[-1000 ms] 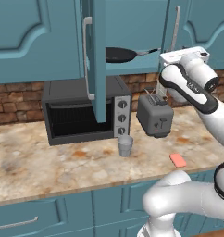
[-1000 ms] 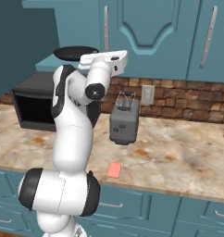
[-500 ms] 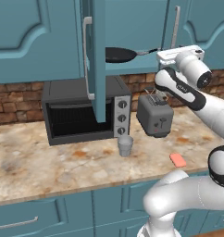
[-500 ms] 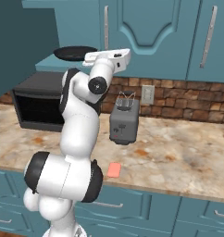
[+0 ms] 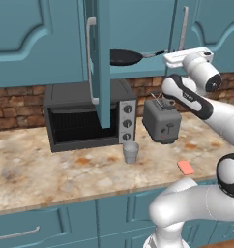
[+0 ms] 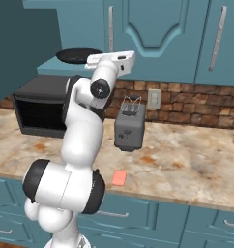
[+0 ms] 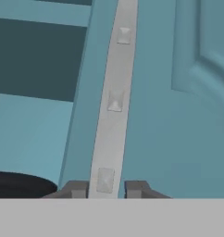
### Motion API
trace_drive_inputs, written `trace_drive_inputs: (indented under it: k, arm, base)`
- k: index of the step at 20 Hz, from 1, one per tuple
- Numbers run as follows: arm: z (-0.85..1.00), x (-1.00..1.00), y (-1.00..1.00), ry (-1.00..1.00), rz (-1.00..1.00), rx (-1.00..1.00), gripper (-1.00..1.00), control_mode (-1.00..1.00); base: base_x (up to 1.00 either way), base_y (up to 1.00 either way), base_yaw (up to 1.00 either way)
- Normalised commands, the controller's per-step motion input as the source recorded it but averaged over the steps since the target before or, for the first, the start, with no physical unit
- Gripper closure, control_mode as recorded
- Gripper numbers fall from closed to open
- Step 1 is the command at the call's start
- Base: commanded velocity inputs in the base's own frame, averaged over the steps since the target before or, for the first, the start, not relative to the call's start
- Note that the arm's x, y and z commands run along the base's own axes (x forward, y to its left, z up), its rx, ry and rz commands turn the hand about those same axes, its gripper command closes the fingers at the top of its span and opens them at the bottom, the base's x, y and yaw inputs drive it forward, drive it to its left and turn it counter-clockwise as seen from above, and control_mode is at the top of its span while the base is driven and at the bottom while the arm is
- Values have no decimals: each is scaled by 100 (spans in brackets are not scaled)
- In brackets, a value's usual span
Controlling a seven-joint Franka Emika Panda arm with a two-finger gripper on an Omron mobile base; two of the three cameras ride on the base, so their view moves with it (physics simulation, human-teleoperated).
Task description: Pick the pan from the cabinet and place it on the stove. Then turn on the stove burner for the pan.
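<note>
**Grey door handle behind my fingers, pan on the cabinet shelf**

Grey metal runs straight up the middle of my hand view: the closed cabinet door's long handle (image 7: 115, 99), with my two dark fingertips (image 7: 77, 189) standing close on either side of its near end. My fingers stand apart with nothing held between them, and the door's handle shows behind them. The pan (image 5: 124, 57) itself sits in the upper middle of the left base view, flat on the shelf of the open teal cabinet (image 5: 97, 63), its black bowl also showing as a dark arc at the lower left of my hand view.

I judge this to be the grasping step, with the carry to the stove and the burner knob all yet to come. To do it well, I would make sure the squeeze is complete and centred on the pan's handle, so the thin bar does not roll between my pads. The bowl is heavy and far from my grip, so I expect it to sag or swing; a slight lift before pulling out should keep it from scraping along the shelf.

The open cabinet door (image 5: 103, 72) hangs just left of the pan in the left base view, and the toaster (image 5: 161, 122) stands below my wrist, so I would draw the pan straight back towards me, level, before lowering anything.
</note>
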Motion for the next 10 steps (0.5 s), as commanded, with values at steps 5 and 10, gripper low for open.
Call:
trace_drive_inputs:
  k: [5, 10]
  arm:
    - [0, -5, 21, -2, 0, -3, 100, -100]
    - [-1, 0, -3, 2, 1, -2, 100, -100]
  base:
    - [0, 0, 0]
    - [0, 0, 0]
